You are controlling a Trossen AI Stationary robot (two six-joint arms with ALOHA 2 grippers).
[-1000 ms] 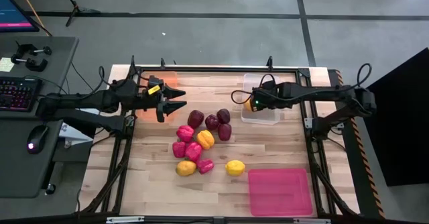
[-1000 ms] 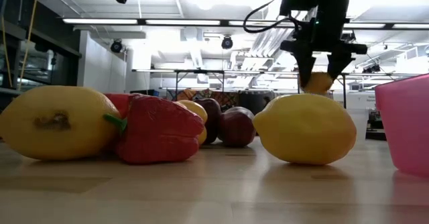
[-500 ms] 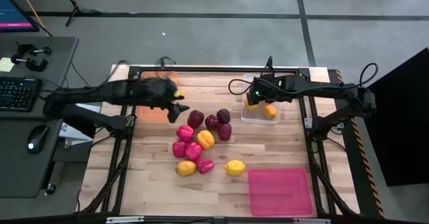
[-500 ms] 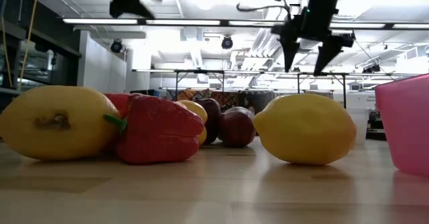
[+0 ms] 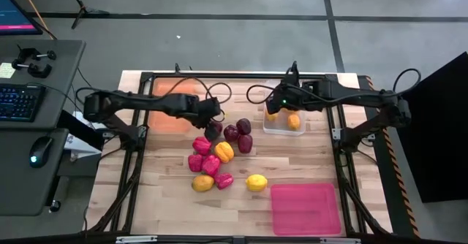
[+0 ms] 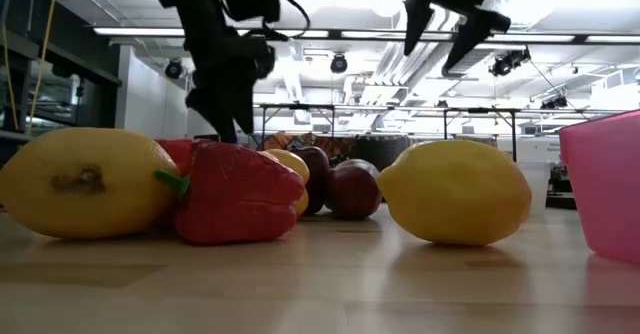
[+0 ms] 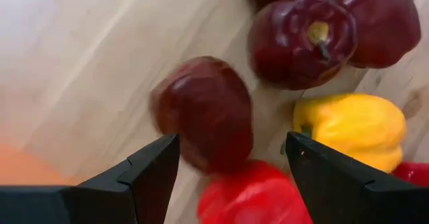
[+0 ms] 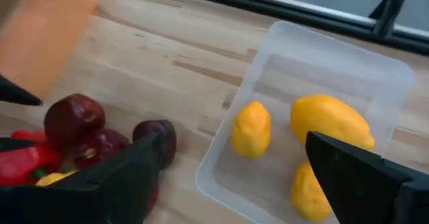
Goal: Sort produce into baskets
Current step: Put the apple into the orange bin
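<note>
Above the heap of produce at mid-worktop point(image 5: 168, 164), the left pincer point(image 7: 231, 160) is coming down spread over a dark maroon fruit point(image 7: 204, 113), not yet closed on it. If the fingers are closed off-centre, the rounded fruit may be squeezed sideways into the red pepper point(image 7: 251, 194) and yellow pepper point(image 7: 352, 130) beside it. The right pincer point(image 8: 231, 177), also spread and empty, is held near the clear basket point(image 8: 395, 76) with its three citrus fruits.

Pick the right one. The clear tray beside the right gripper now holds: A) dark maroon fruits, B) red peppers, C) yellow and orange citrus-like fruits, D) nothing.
C. The right wrist view shows three yellow-orange citrus fruits lying inside the clear tray, with the open right gripper above it; the maroon fruits lie outside on the table.
</note>
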